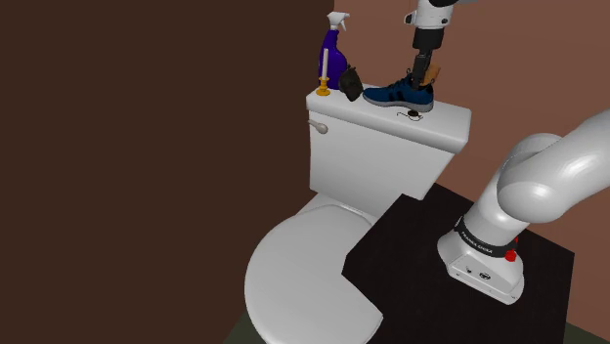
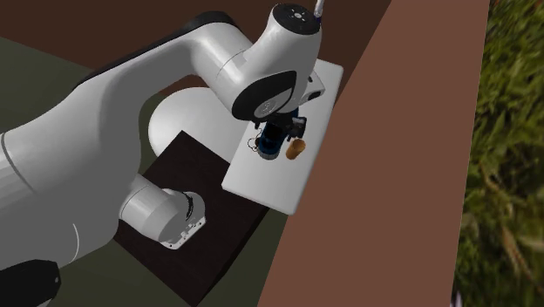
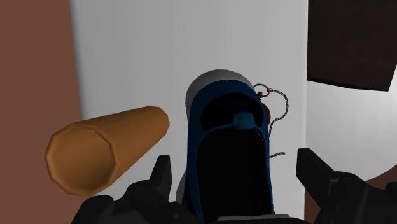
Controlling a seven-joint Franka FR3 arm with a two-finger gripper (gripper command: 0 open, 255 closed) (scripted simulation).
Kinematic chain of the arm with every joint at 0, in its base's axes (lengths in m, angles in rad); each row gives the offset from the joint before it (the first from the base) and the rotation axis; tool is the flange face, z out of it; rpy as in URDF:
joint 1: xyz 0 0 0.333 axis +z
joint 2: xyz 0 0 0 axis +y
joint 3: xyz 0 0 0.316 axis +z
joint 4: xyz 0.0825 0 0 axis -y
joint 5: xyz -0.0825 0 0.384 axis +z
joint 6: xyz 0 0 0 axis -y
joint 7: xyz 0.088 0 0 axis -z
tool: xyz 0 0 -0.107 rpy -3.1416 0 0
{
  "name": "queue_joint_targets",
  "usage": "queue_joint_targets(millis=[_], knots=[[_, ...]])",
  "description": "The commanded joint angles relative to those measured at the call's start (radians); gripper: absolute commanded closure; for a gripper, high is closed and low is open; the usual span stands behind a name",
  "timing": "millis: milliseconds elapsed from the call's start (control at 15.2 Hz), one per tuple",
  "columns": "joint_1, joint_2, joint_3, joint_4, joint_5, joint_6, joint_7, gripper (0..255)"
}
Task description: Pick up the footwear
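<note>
Firstly, in the shoulder view, the white arm [image 1: 536, 186] rises from its black stand [image 1: 411, 254], leaves the picture and comes in again from the top edge. The tool [image 1: 421, 78] hangs straight down over the heel end of the blue sneaker [image 1: 391, 96]. The sneaker lies on the white tank lid [image 1: 445, 121] of a toilet. A dark object [image 1: 350, 85], a golden candlestick [image 1: 323, 84] and a purple spray bottle [image 1: 333, 57] stand near its toe, toward this view's left. A small chain trinket [image 1: 414, 114] lies in front of the shoe. The closed toilet seat [image 1: 293, 274] is white and the walls are brown.

In the second exterior view, seen from above, the arm's wrist covers much of the tool [image 2: 277, 137]. A brown cylinder [image 2: 295, 149] lies just beside it on the lid, toward the wall.

In the wrist view, the tool [image 3: 235, 162] is open. Its black fingers [image 3: 162, 181] stand apart on either side of the sneaker's opening and do not clasp it. The cylinder lies close beside the shoe.
</note>
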Motion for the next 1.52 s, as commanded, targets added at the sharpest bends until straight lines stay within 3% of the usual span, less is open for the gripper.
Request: queue_joint_targets(millis=[0,66,132,726,1452], knots=[[0.000,0.003,-0.003,-0.013,0.000,0.016,0.000,0],[0.000,0.003,-0.003,-0.013,0.000,0.016,0.000,0],[0.000,0.003,-0.002,-0.013,0.000,0.016,0.001,255],[0.000,0.003,-0.003,-0.013,0.000,0.016,0.000,255],[0.007,0.005,0.016,0.135,0.012,-0.130,-0.006,255]])
